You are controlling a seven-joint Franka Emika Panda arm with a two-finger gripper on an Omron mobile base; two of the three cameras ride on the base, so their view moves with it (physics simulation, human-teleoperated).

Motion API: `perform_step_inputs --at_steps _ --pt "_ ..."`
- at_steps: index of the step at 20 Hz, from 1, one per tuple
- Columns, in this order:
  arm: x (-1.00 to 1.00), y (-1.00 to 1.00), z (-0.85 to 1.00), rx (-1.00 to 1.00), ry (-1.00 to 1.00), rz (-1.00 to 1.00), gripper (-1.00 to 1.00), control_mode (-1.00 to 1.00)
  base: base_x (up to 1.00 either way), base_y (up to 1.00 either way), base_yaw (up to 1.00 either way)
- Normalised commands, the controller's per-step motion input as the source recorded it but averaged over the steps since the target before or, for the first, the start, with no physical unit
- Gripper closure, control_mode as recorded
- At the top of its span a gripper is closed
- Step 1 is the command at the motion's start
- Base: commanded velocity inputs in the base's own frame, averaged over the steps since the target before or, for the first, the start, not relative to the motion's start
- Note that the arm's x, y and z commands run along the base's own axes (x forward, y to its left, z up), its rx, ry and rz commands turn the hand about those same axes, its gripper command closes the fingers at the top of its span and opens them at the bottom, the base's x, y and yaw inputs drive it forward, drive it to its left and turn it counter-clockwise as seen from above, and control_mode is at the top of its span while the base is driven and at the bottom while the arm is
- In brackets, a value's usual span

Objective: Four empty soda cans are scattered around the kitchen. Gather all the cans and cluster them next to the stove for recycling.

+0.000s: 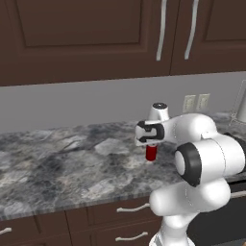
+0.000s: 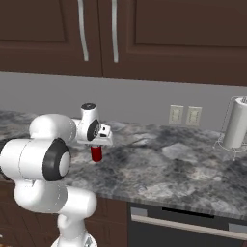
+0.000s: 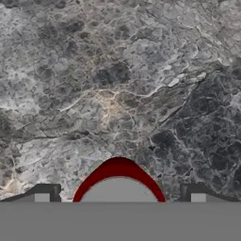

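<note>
On the grey marbled desk [image 1: 57,158], a red soda can [image 1: 151,153] stands upright on the stone, roughly midway between the front edge and the grey back wall. Directly above it hangs the pincer [image 3: 119,195], pointing straight down, its two dark fingertips [image 3: 46,193] spread wide on either side of the can's silvery top with clear gaps left and right, so the jaws are open and nothing is gripped. From the hand view the can [image 3: 118,181] sits centred between the tips, its red rim curving over the grey lid, and veined stone lies all around it. From the right base view the same can [image 2: 97,154] shows just below the white wrist, with a paper towel roll [image 2: 237,126] on its wire stand far off toward the right end of the desk and two wall outlets [image 2: 185,115] on the wall behind. Dark brown cabinets [image 1: 96,33] with silver handles hang above.
</note>
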Motion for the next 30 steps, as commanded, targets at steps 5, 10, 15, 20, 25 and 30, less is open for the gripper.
perform_step_inputs --at_steps 5,10,15,20,25,30 --pt "0.09 0.00 -0.28 0.02 0.01 0.00 -1.00 -1.00 0.00 0.00 0.00" --pt "-0.01 0.00 -0.26 0.03 0.01 0.00 1.00 -1.00 0.00 0.00 0.00" --pt "-0.09 0.00 -0.13 0.01 0.01 -0.01 1.00 -1.00 0.00 0.00 0.00" --pt "-0.43 0.04 0.19 -0.01 -0.01 -0.11 1.00 -1.00 0.00 0.00 0.00" --pt "-0.54 0.02 0.51 0.00 -0.02 -0.15 1.00 -1.00 0.00 0.00 0.00" --pt "-0.55 0.02 0.67 0.00 0.02 -0.08 1.00 -1.00 0.00 0.00 0.00"
